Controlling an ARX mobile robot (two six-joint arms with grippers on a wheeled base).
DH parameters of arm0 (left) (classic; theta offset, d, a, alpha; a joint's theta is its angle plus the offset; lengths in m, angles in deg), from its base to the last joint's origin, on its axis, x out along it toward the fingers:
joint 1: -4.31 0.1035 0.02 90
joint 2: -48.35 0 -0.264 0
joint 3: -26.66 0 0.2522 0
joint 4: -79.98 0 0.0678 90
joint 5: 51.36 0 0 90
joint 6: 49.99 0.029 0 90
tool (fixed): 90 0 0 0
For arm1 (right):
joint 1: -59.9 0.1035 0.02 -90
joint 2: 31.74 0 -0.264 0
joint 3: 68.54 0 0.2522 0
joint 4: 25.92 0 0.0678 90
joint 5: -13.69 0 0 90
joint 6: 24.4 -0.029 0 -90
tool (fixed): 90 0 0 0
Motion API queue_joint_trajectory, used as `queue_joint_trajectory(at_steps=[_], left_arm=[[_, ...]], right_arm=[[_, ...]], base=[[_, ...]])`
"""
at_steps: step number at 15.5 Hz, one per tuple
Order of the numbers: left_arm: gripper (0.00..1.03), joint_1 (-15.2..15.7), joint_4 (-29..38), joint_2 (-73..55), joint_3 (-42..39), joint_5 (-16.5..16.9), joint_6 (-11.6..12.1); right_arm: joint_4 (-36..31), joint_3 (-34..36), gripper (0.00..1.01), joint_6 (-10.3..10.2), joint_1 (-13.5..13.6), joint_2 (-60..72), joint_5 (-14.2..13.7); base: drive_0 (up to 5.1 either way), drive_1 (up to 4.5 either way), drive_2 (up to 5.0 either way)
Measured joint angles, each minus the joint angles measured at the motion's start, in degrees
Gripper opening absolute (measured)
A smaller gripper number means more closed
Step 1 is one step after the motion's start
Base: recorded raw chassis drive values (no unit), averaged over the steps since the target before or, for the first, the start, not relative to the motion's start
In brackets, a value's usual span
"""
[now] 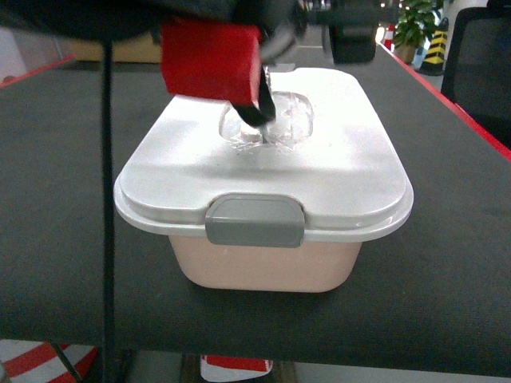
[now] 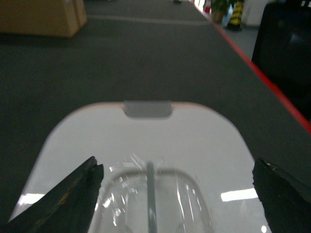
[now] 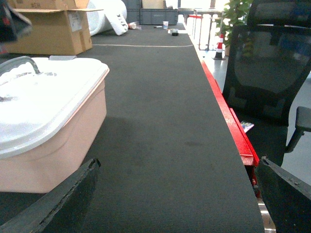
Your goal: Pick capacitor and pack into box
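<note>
L gripper (image 2: 172, 187) hangs over the box lid (image 1: 319, 152), fingers (image 2: 63, 199) spread wide apart w/ the thin grey handle (image 2: 150, 189) between them, nothing held. In head view a dark strap-like part of the arm shows in front of the clear handle recess (image 1: 267, 124); can't tell if it touches.

Box (image 1: 263, 263): pale pink translucent tub, rounded corners, on dark ribbed tabletop (image 3: 170, 145). Lid is glossy white plastic, smooth, prob. slippery; grey latch (image 1: 255, 221) at near edge looks snapped down. Best hold, I'd judge: the handle, or the latch tab to open. Looks light, stiff, not fragile.

Capacitor: not visible in any view; maybe inside the closed box, can't confirm.

R gripper (image 3: 175, 194) is beside the box, low over the tabletop, fingers well apart, empty. Brown cardboard carton (image 3: 48, 31) far back.
</note>
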Motion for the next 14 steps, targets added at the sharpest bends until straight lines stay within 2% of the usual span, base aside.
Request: queue_joint_trajectory(at_steps=[1, 2, 4, 6, 7, 9, 10, 11, 12, 14], left_arm=[[1.0, 1.68, 2.34, 2.99, -0.48, 2.1, -0.11], [0.98, 3.67, 3.89, 5.51, -1.4, 3.26, -0.09], [0.98, 9.09, 7.5, 11.21, -7.1, 7.67, 0.02], [0.98, 15.34, 11.63, 19.5, -16.28, 13.75, 1.77], [0.98, 19.61, 12.5, 25.7, -22.23, 16.13, 2.38], [0.98, 25.68, 12.59, 31.85, -30.32, 18.8, 3.3], [0.98, 28.13, 11.82, 32.81, -34.27, 18.93, 3.41], [0.93, 28.35, 12.66, 32.44, -35.58, 18.73, 4.55], [0.85, 28.24, 14.29, 32.96, -37.31, 19.65, 5.84], [0.61, 28.94, 16.83, 38.66, -44.02, 21.27, 7.8]], right_arm=[[0.0, 0.0, 0.98, 0.0, 0.0, 0.0, 0.0], [-0.02, 0.0, 0.98, 0.0, 0.0, 0.0, 0.0], [-0.02, 0.0, 0.98, 0.0, 0.0, 0.0, 0.0], [-0.02, 0.0, 0.98, 0.0, 0.0, 0.0, 0.0], [-0.02, 0.0, 0.98, -0.02, 0.0, 0.0, -0.02], [-0.02, 0.0, 0.98, 0.0, 0.0, 0.0, 0.0], [0.0, 0.0, 0.98, 0.0, 0.0, 0.0, 0.0], [-0.02, 0.0, 0.98, 0.0, 0.0, 0.0, 0.02], [-0.04, 0.0, 0.98, 0.0, 0.0, 0.0, 0.09], [0.0, 0.0, 0.98, 0.0, 0.0, 0.0, 0.0]], base=[[0.0, 0.0, 0.0], [0.0, 0.0, 0.0], [0.0, 0.0, 0.0], [0.0, 0.0, 0.0], [0.0, 0.0, 0.0], [0.0, 0.0, 0.0], [0.0, 0.0, 0.0], [0.0, 0.0, 0.0], [0.0, 0.0, 0.0], [0.0, 0.0, 0.0]])
